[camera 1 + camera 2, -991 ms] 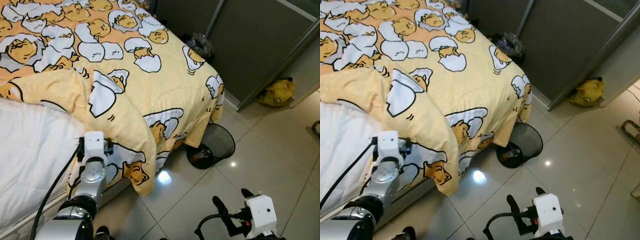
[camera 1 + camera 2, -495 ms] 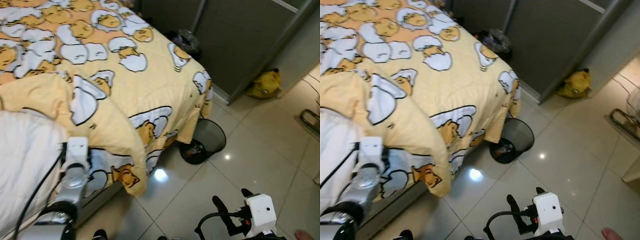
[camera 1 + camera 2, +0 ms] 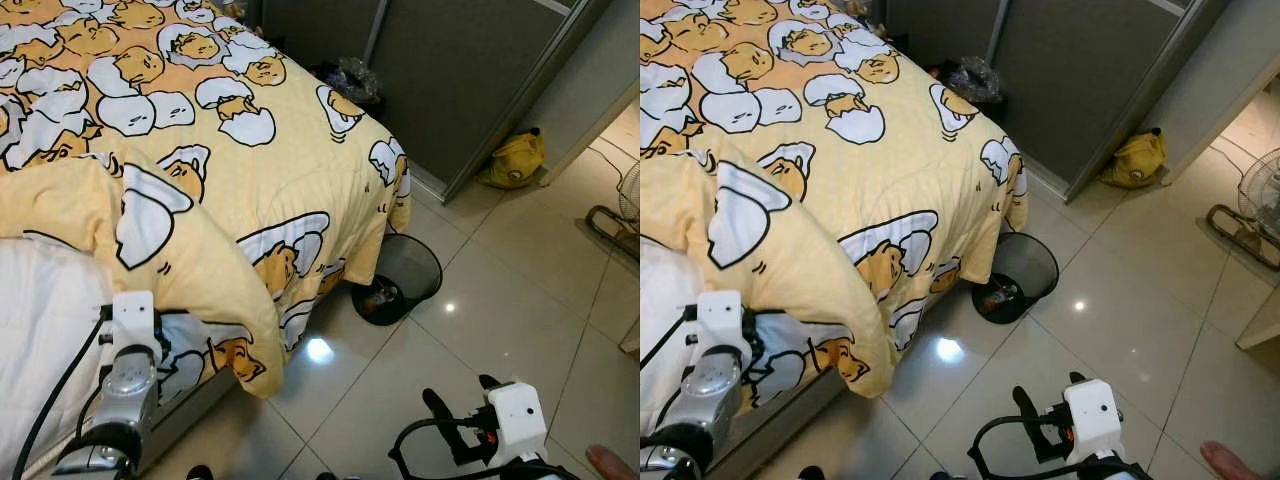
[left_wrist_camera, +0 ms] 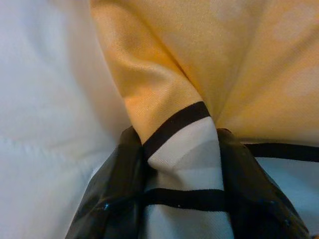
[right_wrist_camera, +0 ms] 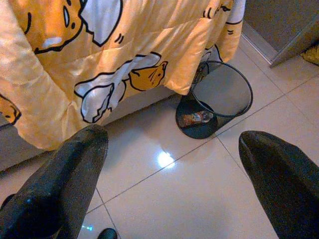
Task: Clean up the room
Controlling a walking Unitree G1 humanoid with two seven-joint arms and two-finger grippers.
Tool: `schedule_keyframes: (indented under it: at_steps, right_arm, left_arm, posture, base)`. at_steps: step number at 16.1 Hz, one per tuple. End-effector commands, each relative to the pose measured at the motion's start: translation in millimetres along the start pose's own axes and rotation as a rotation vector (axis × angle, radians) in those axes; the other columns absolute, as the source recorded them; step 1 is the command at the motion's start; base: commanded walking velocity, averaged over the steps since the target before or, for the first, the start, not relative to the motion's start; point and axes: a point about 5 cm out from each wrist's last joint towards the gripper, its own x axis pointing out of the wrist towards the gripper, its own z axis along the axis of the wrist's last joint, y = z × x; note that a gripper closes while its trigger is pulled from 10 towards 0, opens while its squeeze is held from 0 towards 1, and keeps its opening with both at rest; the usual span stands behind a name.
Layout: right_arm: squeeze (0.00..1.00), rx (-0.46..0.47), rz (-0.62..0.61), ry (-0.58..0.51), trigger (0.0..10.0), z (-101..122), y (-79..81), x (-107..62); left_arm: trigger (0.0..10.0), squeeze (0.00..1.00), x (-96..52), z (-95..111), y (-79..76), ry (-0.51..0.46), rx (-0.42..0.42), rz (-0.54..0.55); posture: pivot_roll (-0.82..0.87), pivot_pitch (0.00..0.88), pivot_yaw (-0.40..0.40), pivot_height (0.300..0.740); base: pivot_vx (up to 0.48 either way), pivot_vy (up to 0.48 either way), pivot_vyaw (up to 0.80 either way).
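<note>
Lower left of the head view: left end effector (image 4: 180, 164) clamped on a fold of the duvet (image 3: 290, 150), next to the bare white sheet (image 3: 45, 320). The duvet covers the bed from upper left to centre, its corner turned back. Judgement: soft, light, bulky; it will drape and drag, so hold at a hem or corner fold. Centre: upright bin (image 3: 400, 278) on the floor (image 3: 500, 290), litter inside. Lower right: right end effector (image 5: 174, 164), fingers apart, empty, above tiles. Upper right: yellow bag (image 3: 512, 160) by the door.
</note>
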Motion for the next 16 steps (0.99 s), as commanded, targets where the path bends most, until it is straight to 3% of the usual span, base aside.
schedule_keyframes:
  at_steps: [1,8,10,11,12,16]
  right_arm:
    - [0.00,-0.003,-0.013,0.026,10.0,-6,-6.0,-1.8]
    - [0.00,0.056,-0.013,-0.035,10.0,-2,4.2,44.4]
    - [0.00,0.064,-0.021,-0.060,10.0,1,4.2,57.9]
    - [0.00,0.068,-0.026,-0.069,10.0,4,3.4,63.8]
    - [0.00,0.068,-0.028,-0.078,10.0,5,2.8,69.1]
    - [0.00,0.058,-0.020,-0.098,10.0,9,1.2,77.6]
  left_arm:
    - [0.0,0.00,-22.1,-57,-1.7,0.237,-0.004,-0.019]
    - [0.0,0.00,-25.1,-47,-19.0,0.097,0.115,-0.132]
    - [0.0,0.00,-27.1,-46,-27.2,0.081,0.094,-0.187]
    - [0.5,0.00,-27.1,-43,-34.6,0.069,0.106,-0.213]
    - [10.0,0.00,-27.2,-40,-42.1,0.068,0.091,-0.228]
    - [10.0,0.00,-30.2,-39,-57.5,0.068,0.041,-0.243]
  posture:
    - [-0.06,0.171,-0.177,0.740]
    - [0.04,0.060,-0.093,0.740]
    - [0.06,0.019,-0.073,0.740]
    - [0.08,0.000,-0.066,0.740]
    - [0.08,0.000,-0.062,0.740]
    - [0.08,0.000,-0.069,0.740]
  base:
    - [0.000,0.000,0.00]
    - [0.000,0.000,0.00]
    - [0.000,0.000,0.00]
    - [0.000,0.000,0.00]
    - [0.000,0.000,0.00]
    - [-0.217,0.000,0.00]
